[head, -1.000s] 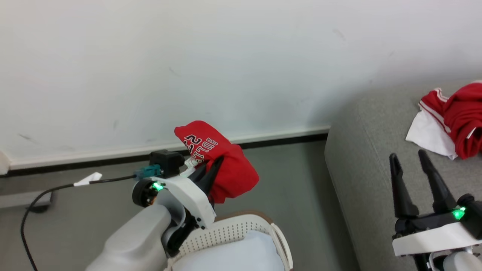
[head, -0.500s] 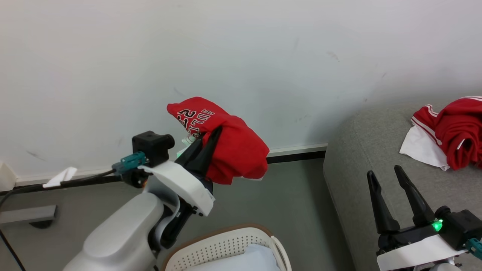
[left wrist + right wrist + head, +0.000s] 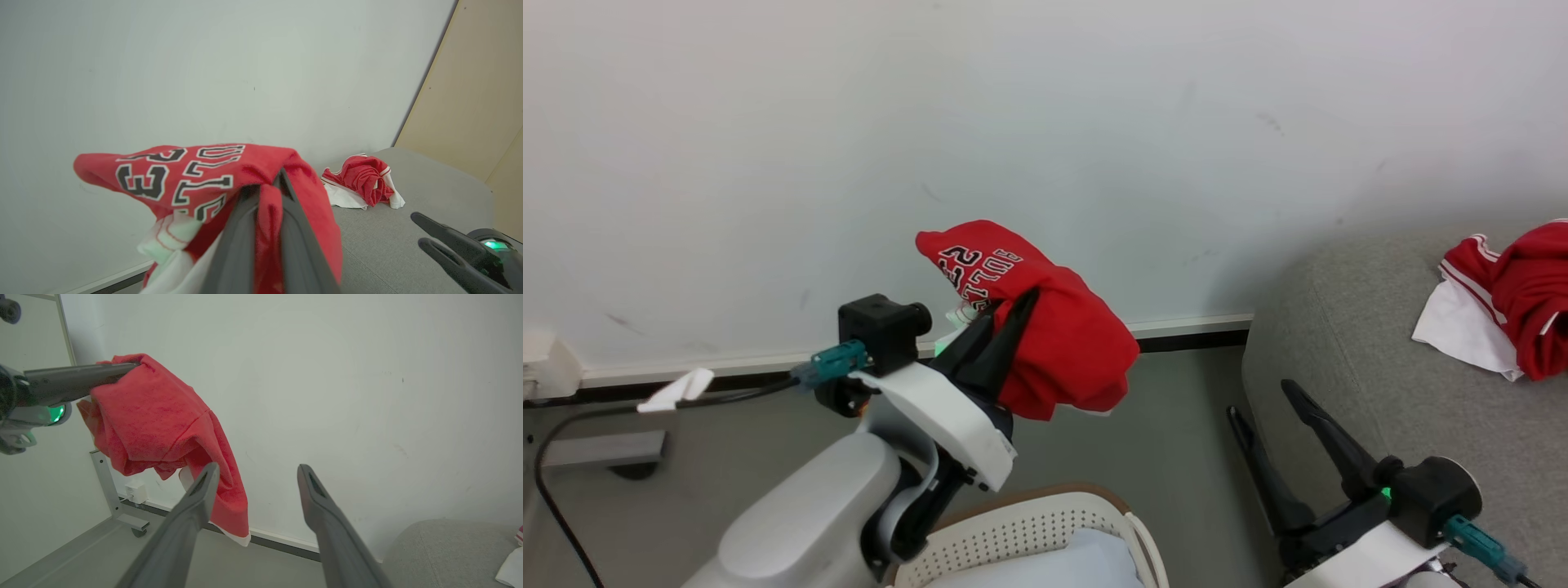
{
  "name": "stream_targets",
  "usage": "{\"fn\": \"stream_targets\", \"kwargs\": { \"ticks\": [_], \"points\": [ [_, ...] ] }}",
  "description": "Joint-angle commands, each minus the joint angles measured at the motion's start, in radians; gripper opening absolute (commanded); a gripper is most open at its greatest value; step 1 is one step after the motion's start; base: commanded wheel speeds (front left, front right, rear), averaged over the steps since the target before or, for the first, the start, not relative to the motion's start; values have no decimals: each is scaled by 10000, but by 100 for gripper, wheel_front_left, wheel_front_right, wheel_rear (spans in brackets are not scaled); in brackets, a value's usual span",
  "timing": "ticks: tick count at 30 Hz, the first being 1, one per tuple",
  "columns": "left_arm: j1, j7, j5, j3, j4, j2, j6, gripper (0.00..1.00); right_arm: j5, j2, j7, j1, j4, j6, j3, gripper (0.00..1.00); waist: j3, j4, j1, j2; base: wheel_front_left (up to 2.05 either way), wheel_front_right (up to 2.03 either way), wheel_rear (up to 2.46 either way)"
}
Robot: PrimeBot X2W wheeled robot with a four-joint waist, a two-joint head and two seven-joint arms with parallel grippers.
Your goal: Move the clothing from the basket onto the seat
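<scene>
Left tool (image 3: 1013,314): raised above and a little beyond the basket (image 3: 1013,531), fingers pinched together on a lettered red garment (image 3: 1066,351). The left wrist view shows a fold of cloth caught between the tips. Garment: bunched, carried clear of the basket and not touching it. The lettered end juts up toward the wall (image 3: 849,122), and the heavier bulk droops off the side that faces the seat (image 3: 1372,384). Basket: white, brown-rimmed, low at the frame's bottom edge; the part of its interior that can be seen looks pale. Floor (image 3: 1168,441): a bare grey strip between basket and seat. Seat: lies to the robot's right of the left tool, well apart from it, its rounded near corner closest. A red-and-white garment (image 3: 1523,302) already lies crumpled on the cushion, farther right. Right tool (image 3: 1262,400): fingers spread, holding nothing, low beside the seat's near corner and nearer the seat than the left tool. Judgement: the coming move is a handover of the garment from the left tool to the right. The final release should probably fall over the flat cushion, since cloth dropped on the rounded edge may slide off.
</scene>
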Motion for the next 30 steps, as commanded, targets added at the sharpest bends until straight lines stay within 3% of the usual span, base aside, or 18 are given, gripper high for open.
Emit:
{"fn": "stream_targets", "kwargs": {
  "ticks": [1,7,17,29,30],
  "points": [
    [2,34,124,-51,-75,-63,-19,0,-31,-108,4,-204,126,-22,203,100,-20,127,0,-1,0,0,0],
    [112,182,177,-443,-188,-376,-159,0,-45,-243,6,-989,957,-22,1612,100,-77,639,0,-1,0,0,0],
    [266,576,159,-1146,-310,-847,-446,0,-299,-251,4,-2107,2817,-22,2935,100,-202,1606,0,-1,0,0,0],
    [409,1022,28,-1705,-236,-1094,-628,0,-66,167,4,-2810,3314,-22,3366,100,-190,2338,0,-1,0,0,0],
    [414,1027,15,-1716,-206,-1093,-634,0,-43,182,4,-2792,3253,-22,3374,89,-183,2364,0,-1,0,0,0]
  ]
}}
